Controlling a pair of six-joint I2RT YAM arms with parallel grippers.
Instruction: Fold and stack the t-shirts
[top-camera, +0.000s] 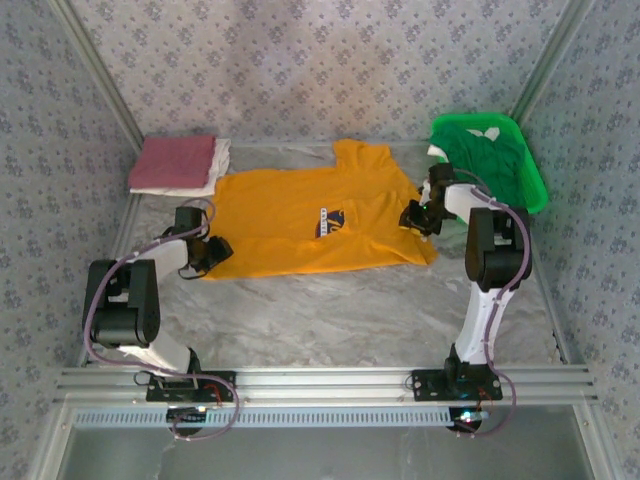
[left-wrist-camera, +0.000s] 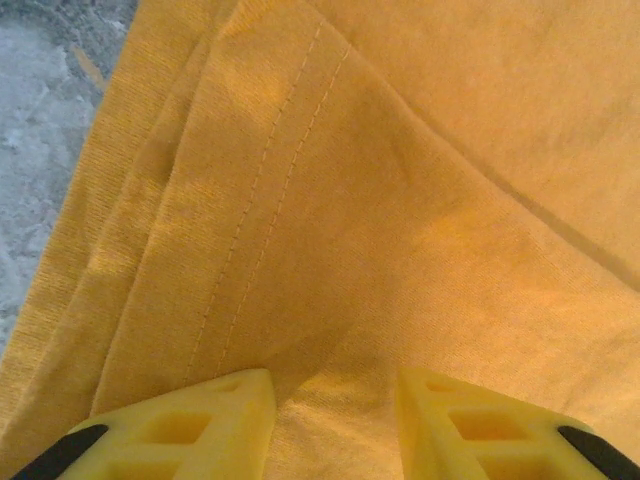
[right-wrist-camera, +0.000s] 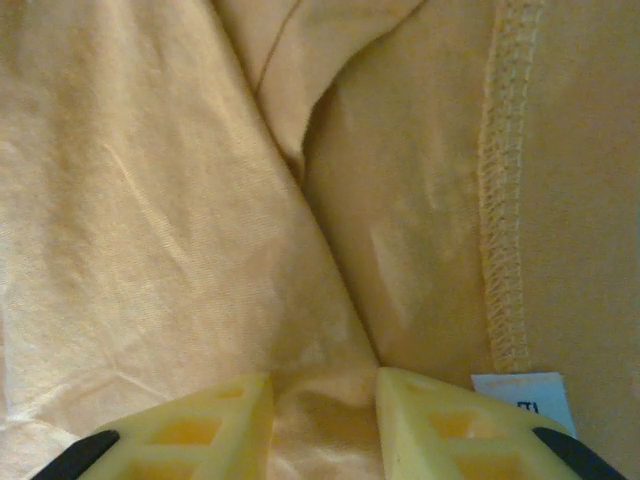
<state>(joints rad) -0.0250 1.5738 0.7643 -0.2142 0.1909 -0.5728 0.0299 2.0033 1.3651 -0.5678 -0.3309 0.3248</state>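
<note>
**Both pincers low on the orange-yellow t-shirt**

The orange-yellow t-shirt (top-camera: 300, 225) lies spread on the worktop (top-camera: 330, 310), between the two pincers. Its dark navy chest print (top-camera: 335, 222) is to the left of the right pincer (top-camera: 413, 217). The left pincer (top-camera: 213, 248) is at the near left corner of the shirt. Its yellow fingers (left-wrist-camera: 200, 430) stand a little apart over the stitched hem, with cloth in the narrow gap. The right pincer is on the shirt's right edge, also narrowly open. Cloth is puckered between its fingers, and a white label (right-wrist-camera: 520, 395) is just right of them. Beyond the left pincer a folded dusty red t-shirt (top-camera: 172, 160) lies on a white t-shirt (top-camera: 218, 165). Beyond the right pincer, to its right, a green t-shirt (top-camera: 485, 155) sits in a green basket (top-camera: 537, 190).
</note>
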